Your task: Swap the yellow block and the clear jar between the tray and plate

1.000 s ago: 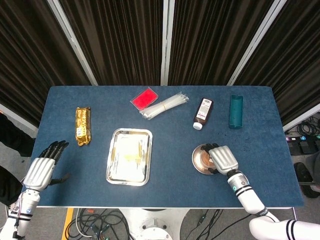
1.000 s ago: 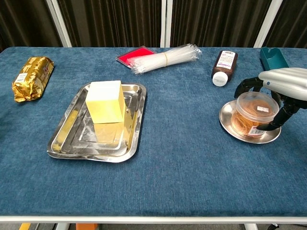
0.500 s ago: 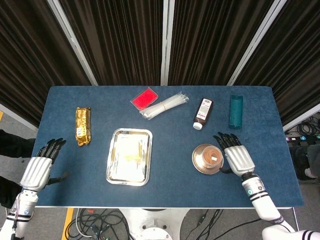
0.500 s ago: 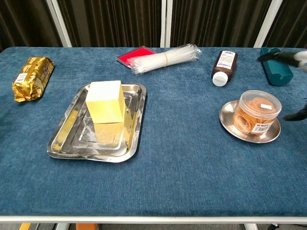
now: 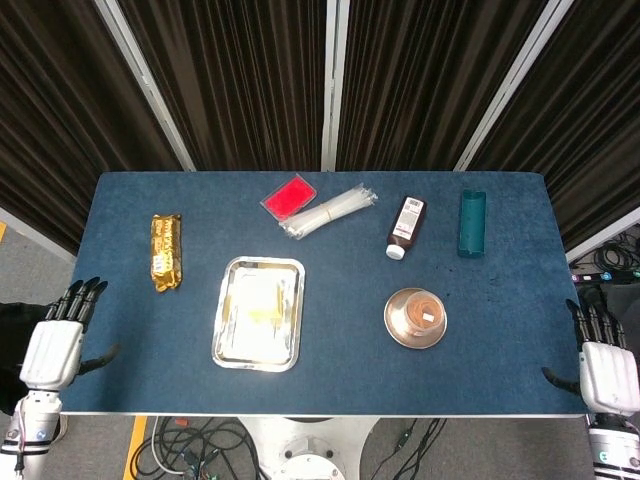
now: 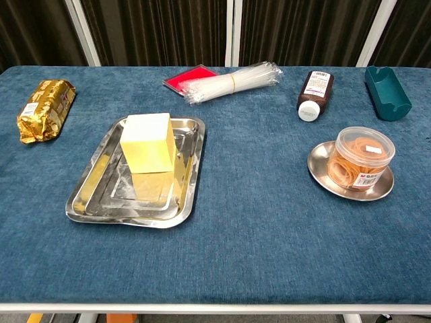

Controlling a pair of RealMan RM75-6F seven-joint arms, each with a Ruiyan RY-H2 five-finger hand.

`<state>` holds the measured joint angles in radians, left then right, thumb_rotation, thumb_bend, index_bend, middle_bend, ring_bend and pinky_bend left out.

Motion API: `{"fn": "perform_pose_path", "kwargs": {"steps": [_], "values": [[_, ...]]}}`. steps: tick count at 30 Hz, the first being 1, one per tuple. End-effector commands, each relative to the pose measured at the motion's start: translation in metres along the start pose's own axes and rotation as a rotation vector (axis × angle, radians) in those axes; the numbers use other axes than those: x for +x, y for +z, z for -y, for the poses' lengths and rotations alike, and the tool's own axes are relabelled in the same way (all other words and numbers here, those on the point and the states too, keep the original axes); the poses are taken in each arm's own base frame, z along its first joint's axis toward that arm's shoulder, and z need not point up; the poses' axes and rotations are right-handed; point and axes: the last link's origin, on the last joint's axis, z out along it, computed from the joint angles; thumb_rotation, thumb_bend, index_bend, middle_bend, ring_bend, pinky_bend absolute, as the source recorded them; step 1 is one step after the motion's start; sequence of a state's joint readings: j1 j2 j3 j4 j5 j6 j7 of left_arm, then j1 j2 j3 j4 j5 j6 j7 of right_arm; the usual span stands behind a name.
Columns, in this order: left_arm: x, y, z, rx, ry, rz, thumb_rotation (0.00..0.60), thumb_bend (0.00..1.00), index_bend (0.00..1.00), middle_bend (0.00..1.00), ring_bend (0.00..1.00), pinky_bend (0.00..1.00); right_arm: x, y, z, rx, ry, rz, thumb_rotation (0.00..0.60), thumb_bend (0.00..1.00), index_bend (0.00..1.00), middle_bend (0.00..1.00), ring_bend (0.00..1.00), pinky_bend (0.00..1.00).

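Off table edges: left hand (image 5: 52,350) & right hand (image 5: 608,372), fingers spread.

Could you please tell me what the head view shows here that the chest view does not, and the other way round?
Only the head view shows the left hand and the right hand, both off the table's near corners, holding nothing with fingers apart.

Only the chest view shows the block as a tall block standing in the tray, and the orange contents and label of the jar.

Both show the jar on the plate, the gold packet, red item, straws, brown bottle and teal holder.
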<state>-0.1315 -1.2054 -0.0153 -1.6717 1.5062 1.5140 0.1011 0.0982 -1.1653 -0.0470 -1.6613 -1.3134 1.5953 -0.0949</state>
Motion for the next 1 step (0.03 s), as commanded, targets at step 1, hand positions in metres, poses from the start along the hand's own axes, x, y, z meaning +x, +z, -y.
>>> {"fn": "perform_pose_path", "kwargs": {"steps": [1], "values": [[0.0012, -0.0025, 0.0029, 0.01, 0.021, -0.008, 0.6, 0.16, 0.07, 0.04, 0.0, 0.16, 0.0006, -0.0022, -0.0074, -0.013, 0.0, -0.001, 0.6, 0.0, 0.0, 0.0, 0.0, 0.0]]}}
